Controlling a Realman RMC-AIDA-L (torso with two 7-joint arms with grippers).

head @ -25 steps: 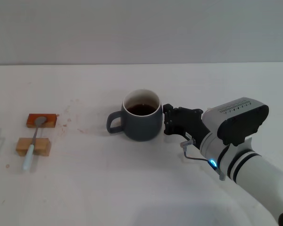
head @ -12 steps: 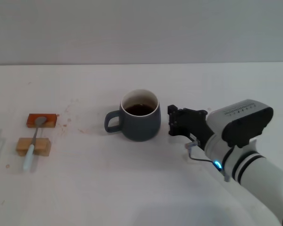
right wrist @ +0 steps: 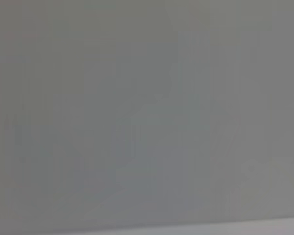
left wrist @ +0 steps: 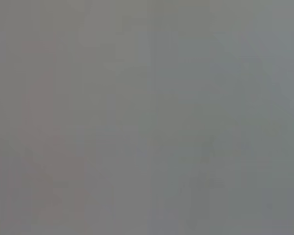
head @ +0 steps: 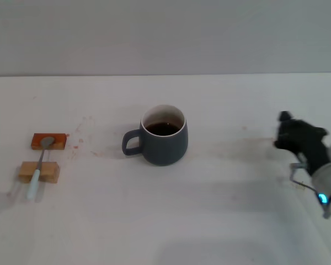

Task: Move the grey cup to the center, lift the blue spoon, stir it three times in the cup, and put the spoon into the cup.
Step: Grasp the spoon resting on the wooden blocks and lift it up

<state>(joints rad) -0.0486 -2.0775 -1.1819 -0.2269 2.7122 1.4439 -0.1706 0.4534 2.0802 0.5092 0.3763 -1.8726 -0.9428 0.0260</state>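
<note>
The grey cup stands upright near the middle of the white table, its handle pointing to the robot's left and dark liquid inside. The blue spoon lies at the far left across two small blocks, its bowl on the farther one and its pale blue handle end toward the front. My right gripper is at the right edge of the head view, well clear of the cup and holding nothing. My left gripper is out of view. Both wrist views show only plain grey.
An orange-brown block and a tan block support the spoon at the far left. Faint reddish stains mark the table between the blocks and the cup.
My right gripper has drawn back far to the right. The cup has stayed where it was near the middle.
</note>
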